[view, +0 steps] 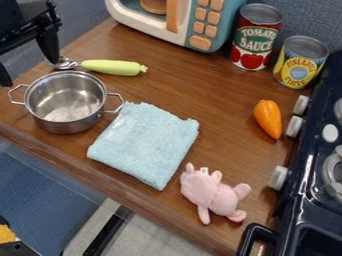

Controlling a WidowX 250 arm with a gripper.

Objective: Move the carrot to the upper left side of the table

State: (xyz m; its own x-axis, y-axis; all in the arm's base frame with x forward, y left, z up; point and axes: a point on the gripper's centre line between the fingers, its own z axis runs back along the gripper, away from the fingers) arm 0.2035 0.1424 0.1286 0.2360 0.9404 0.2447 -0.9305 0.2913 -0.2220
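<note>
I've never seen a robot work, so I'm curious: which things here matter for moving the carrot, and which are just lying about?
For the job:
- orange carrot
- wooden table
- black gripper

Just lying about:
- two-handled metal pot
- light-blue cloth
- pink plush toy
- green-handled spoon
- red-labelled can
- yellow-labelled can
- toy microwave
- stove

The arm [17, 20] is black and angular, with a straight crossbar [21, 40] and slim, tapering black fingers [48, 46]

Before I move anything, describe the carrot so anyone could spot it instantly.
Find the dark stove at the view's right. On the wooden table beside its white knobs, between the yellow-labelled can and pink plush toy, lies the carrot. Unlike both, it is bright orange and tapers toward one end.
</note>
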